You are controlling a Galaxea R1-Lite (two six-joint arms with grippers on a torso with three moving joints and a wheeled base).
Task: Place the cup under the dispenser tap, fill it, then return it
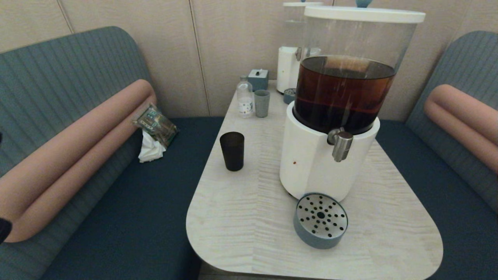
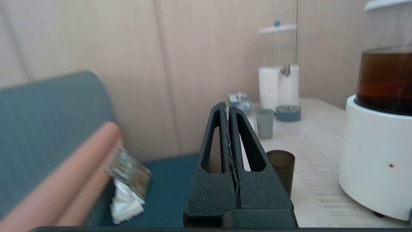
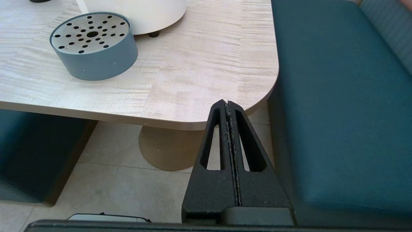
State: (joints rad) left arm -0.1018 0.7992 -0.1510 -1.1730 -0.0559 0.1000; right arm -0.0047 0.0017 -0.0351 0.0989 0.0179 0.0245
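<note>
The black cup (image 1: 232, 151) stands upright on the pale table (image 1: 241, 217), left of the big dispenser's white base (image 1: 311, 163). The steel dispenser tap (image 1: 341, 146) sticks out of that base, above the round blue drip tray (image 1: 320, 220). In the left wrist view the cup (image 2: 281, 170) shows just beyond my left gripper (image 2: 227, 108), which is shut and empty, off the table's left side above the bench. My right gripper (image 3: 226, 103) is shut and empty, low beside the table's near right corner. Only the edge of my left gripper shows in the head view.
A grey-green cup (image 1: 262, 103), a small water bottle (image 1: 245, 97), a blue box (image 1: 258, 79) and the smaller clear-liquid dispenser (image 1: 295, 58) stand at the table's far end. A packet and white tissue (image 1: 153, 134) lie on the left bench. Blue benches flank the table.
</note>
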